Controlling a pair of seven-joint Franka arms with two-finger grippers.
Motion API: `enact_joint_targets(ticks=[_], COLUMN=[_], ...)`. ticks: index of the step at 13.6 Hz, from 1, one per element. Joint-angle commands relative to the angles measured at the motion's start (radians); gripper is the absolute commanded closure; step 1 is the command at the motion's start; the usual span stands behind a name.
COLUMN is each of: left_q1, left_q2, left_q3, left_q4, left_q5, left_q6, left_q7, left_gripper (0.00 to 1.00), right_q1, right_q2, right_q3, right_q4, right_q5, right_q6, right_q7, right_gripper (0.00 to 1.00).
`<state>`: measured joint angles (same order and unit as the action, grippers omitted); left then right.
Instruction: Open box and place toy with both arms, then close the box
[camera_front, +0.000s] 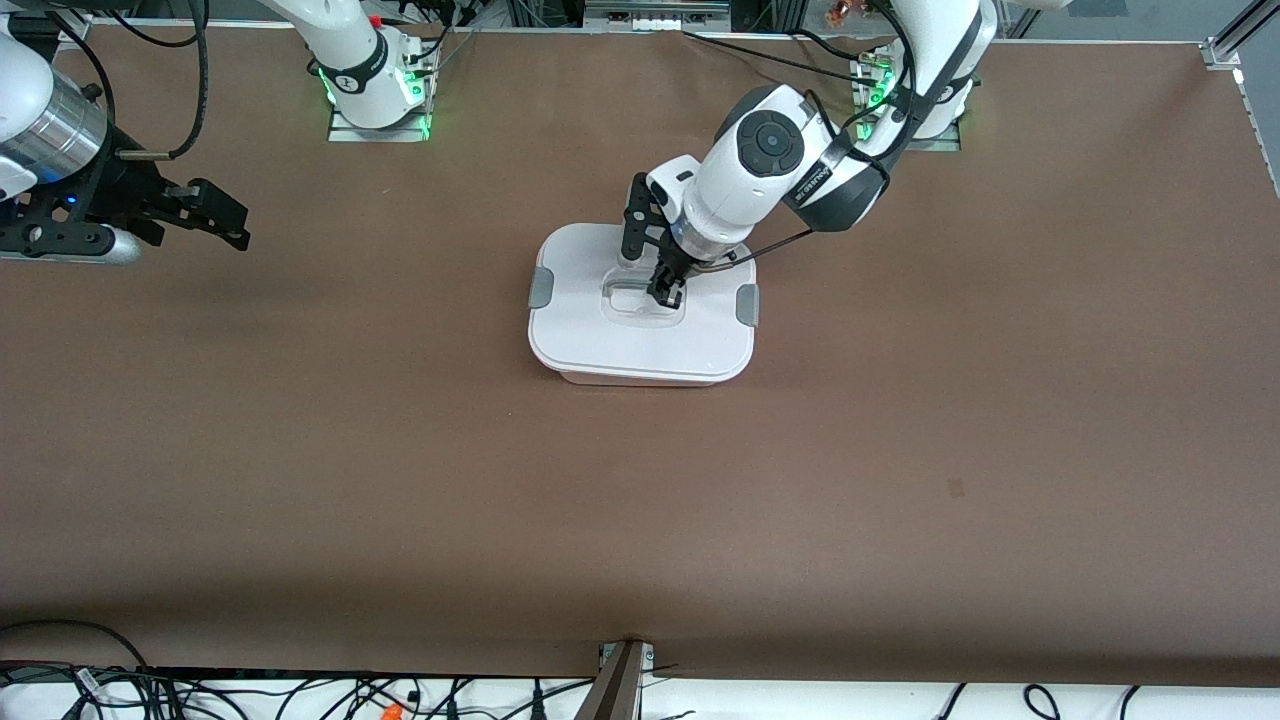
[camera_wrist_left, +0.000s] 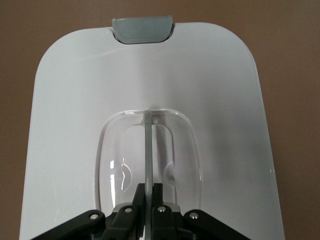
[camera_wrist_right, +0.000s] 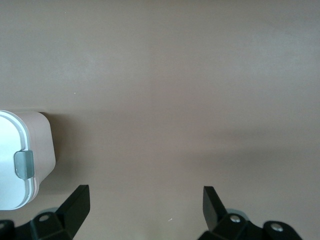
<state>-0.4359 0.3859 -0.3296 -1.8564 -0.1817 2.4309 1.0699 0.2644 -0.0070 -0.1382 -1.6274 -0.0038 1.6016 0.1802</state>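
The box (camera_front: 610, 345) stands mid-table with its white lid on and a grey clip (camera_front: 540, 288) at each end. My left gripper (camera_front: 665, 293) reaches down into the lid's recessed centre. In the left wrist view the left gripper (camera_wrist_left: 148, 187) is shut on the thin upright handle (camera_wrist_left: 147, 145), with the lid (camera_wrist_left: 70, 125) spread beneath it. My right gripper (camera_front: 240, 225) hangs open over bare table at the right arm's end and waits. In the right wrist view the right gripper (camera_wrist_right: 146, 192) holds nothing, and the box's corner (camera_wrist_right: 42, 145) shows at the frame edge. The toy is out of view.
The brown table (camera_front: 640, 520) stretches wide around the box. Both arm bases (camera_front: 380, 95) stand along the edge farthest from the front camera. Cables (camera_front: 400, 700) and a metal bracket (camera_front: 620, 680) lie along the nearest edge.
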Motion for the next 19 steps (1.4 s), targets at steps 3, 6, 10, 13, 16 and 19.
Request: enact_joint_targets(ticks=[3,6,10,13,16,19], left_q1=[0.002,0.000,0.002,0.009,0.009,0.020], left_q2=[-0.018,-0.004,0.002,0.001,0.005,0.043], left_q3=[0.007,0.007,0.009,0.007,0.007,0.007], left_q4=[-0.026,-0.035,-0.035,-0.027,-0.004,0.062], left_q5=[0.010,0.010,0.011,0.010,-0.007,-0.024], left_q6=[-0.036,-0.036,-0.044,-0.137,-0.142,-0.139], left_q7=[0.018,0.022,0.019,-0.030,-0.064,-0.065], left_gripper=[1.00,1.00,1.00,1.00,1.00,1.00], right_q1=[0.001,0.003,0.003,0.003,0.003,0.003], right_q2=[0.004,0.004,0.005,0.005,0.005,0.005], right_q3=[-0.004,-0.001,-0.003,-0.004,-0.004,-0.004], right_q4=[0.020,0.021,0.021,0.021,0.021,0.021], right_q5=[0.013,0.010,0.012,0.012,0.012,0.012], right_q6=[-0.022,-0.022,-0.022,-0.022,-0.022,-0.020], right_q7=[-0.001,-0.001,-0.004,-0.001,-0.001,-0.001], right_gripper=[0.00,0.00,0.00,0.00,0.00,0.00])
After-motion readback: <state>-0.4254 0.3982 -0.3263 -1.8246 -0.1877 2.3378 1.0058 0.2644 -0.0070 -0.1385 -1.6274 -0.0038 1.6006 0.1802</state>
